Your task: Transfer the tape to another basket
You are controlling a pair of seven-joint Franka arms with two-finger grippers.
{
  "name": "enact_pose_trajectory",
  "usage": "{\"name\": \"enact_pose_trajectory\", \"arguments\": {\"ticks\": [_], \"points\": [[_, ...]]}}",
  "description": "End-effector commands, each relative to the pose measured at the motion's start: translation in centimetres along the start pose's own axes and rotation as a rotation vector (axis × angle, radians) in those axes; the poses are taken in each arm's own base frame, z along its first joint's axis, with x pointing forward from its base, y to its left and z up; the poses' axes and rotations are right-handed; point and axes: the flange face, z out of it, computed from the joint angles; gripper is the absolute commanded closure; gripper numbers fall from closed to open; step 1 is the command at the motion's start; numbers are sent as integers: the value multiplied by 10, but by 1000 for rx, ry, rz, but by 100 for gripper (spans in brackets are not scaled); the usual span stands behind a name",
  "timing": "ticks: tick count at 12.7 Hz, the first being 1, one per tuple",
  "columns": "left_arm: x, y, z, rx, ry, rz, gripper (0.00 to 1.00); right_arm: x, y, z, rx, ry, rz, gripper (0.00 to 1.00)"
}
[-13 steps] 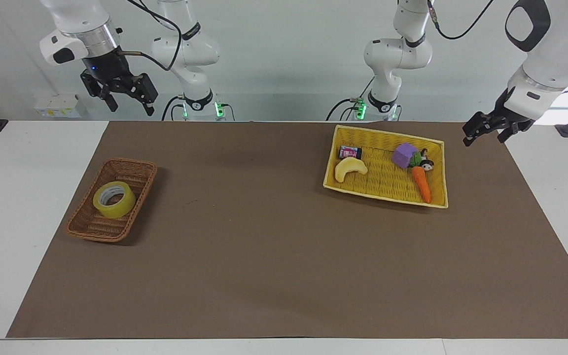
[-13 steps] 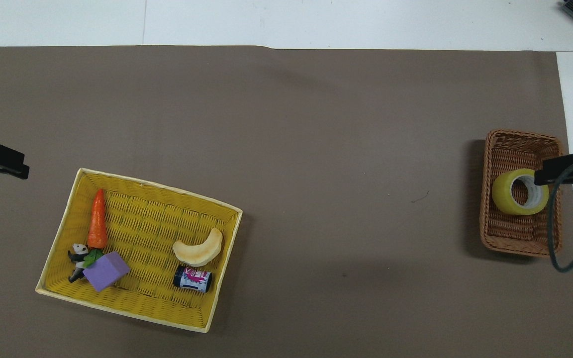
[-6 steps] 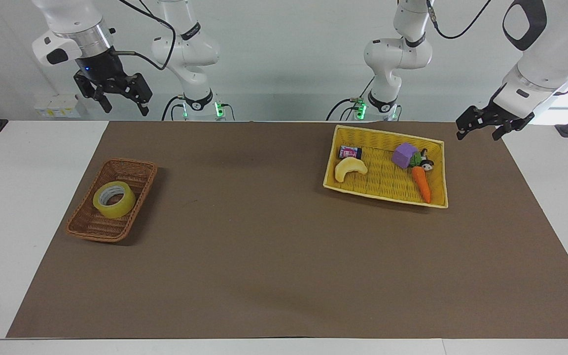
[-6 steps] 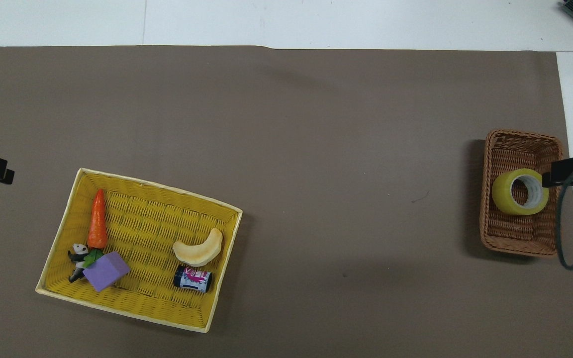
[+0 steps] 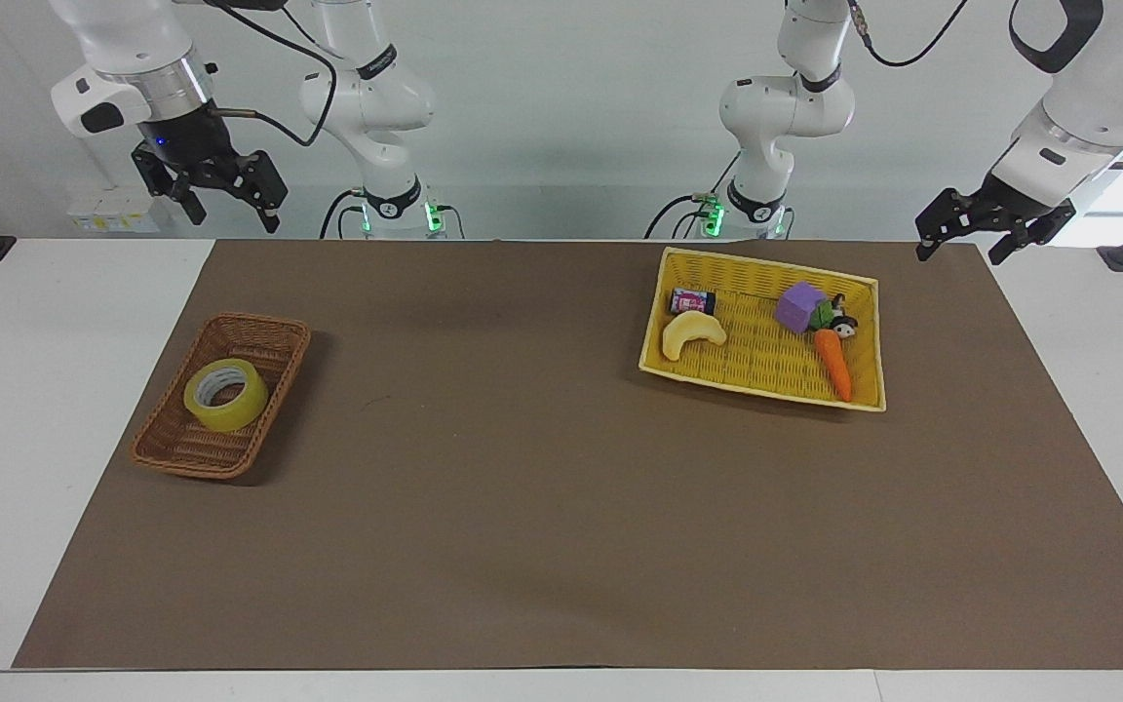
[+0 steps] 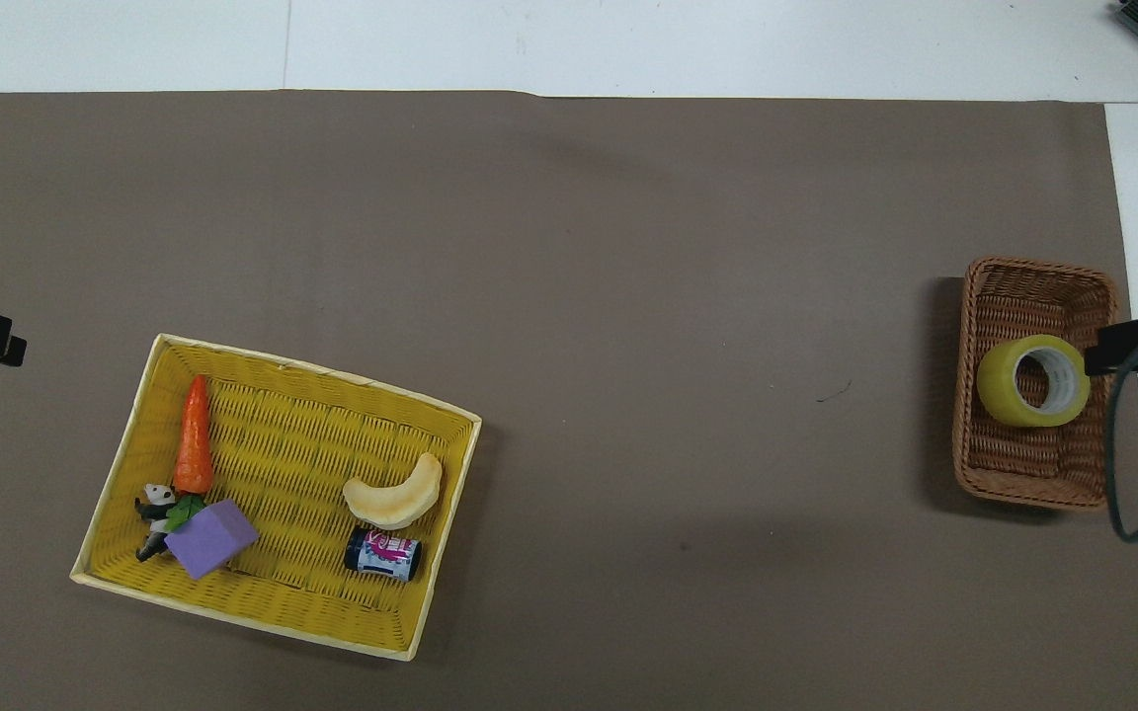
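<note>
Grippers first, nearest the bases: the right gripper [image 5: 213, 198] hangs high over the table's edge at the right arm's end, fingers spread and empty; the left gripper [image 5: 975, 230] hangs likewise by the mat's corner near the yellow basket [image 5: 654, 331], its fingers apart too. Farther out, the tape [image 5: 226, 394] lies flat in the wicker basket [image 5: 274, 327], hole upward, well apart from both. I judge the roll light and stiff with a slick outer band; pinching one wall, a finger inside the whitish core and one outside, looks the surest hold.
</note>
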Motion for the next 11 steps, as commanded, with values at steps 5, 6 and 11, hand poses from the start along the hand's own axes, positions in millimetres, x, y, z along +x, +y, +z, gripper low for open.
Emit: {"name": "enact_pose_trajectory", "arguments": {"ticks": [5,6,11], "points": [[-4,-3,-2,-6,4,9,0,-6,-1,4,-18,11,-118,0],[-4,-3,-2,-6,4,9,0,-5,-4,4,11,10,-101,0],[-4,-3,-2,-6,4,11,0,1,2,0,45,19,-82,0]]}}
